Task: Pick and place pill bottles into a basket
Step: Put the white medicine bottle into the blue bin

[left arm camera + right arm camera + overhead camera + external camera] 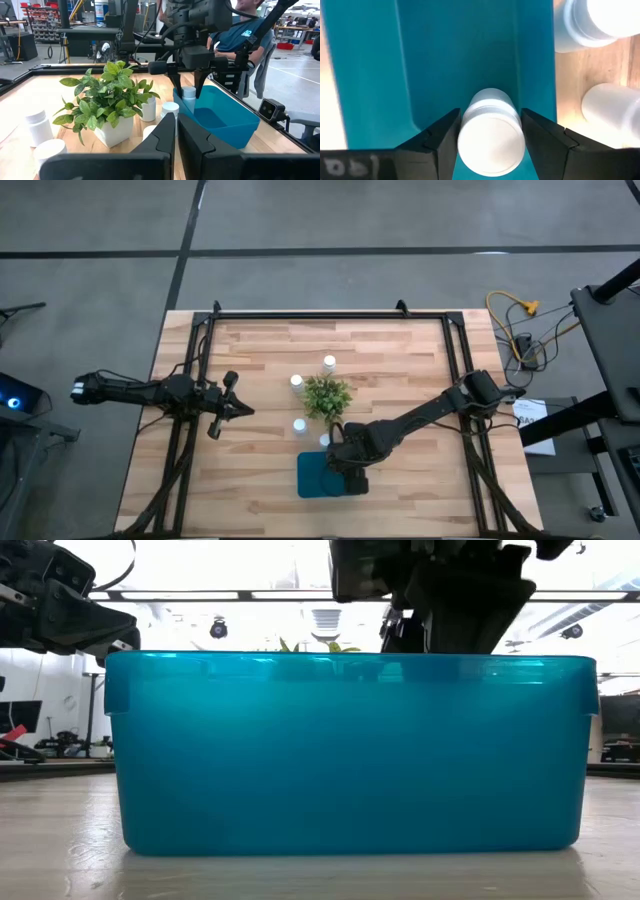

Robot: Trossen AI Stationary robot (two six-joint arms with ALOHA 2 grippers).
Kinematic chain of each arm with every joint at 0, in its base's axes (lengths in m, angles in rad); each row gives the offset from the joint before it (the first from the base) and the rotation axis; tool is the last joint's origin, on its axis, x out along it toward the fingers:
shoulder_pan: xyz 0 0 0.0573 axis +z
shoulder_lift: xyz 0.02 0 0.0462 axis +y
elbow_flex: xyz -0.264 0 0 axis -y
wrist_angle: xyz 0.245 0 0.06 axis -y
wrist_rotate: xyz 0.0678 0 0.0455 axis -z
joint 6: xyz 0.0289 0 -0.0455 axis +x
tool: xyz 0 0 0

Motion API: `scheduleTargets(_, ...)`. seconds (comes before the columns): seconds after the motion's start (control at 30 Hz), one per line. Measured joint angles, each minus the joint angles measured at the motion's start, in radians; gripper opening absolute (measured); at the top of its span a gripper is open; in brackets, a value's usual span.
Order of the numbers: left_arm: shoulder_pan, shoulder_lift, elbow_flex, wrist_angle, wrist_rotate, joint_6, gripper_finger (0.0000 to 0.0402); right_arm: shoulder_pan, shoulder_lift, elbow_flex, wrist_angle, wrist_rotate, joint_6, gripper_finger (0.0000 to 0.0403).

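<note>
White and capped, one pill bottle (491,131) sits clamped between my right gripper (189,86)'s fingers (441,134), held upright over the inside of the teal basket (312,477) — the bottle's base dips below the rim at the end of the basket nearest the plant (327,395). I see the basket resting on the wooden table (400,360) near its front edge, just in front of the small potted plant. Five more bottles stand out on the table around the plant: one (329,362) behind it, one (296,381) at its left, one (299,425) in front-left, one in front-right and one (324,440) just beside the basket's rim. My left gripper (236,408) waits at the table's left side, well apart from the basket, its fingers (165,137) pressed together on nothing. A seated person (246,35) in a blue shirt shows beyond the table.
</note>
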Motion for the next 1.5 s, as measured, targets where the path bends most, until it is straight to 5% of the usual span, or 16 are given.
scheduleTargets(1.17, 0.000, 0.000, 0.000, 0.000, 0.005, 0.000, 0.0001, -0.004, 0.000, -0.015, 0.010, 0.008, -0.004, 0.0193)
scheduleTargets(1.5, 0.000, 0.000, 0.000, 0.000, 0.004, 0.000, 0.0001, -0.005, 0.001, -0.017, 0.008, 0.032, 0.000, 0.0252)
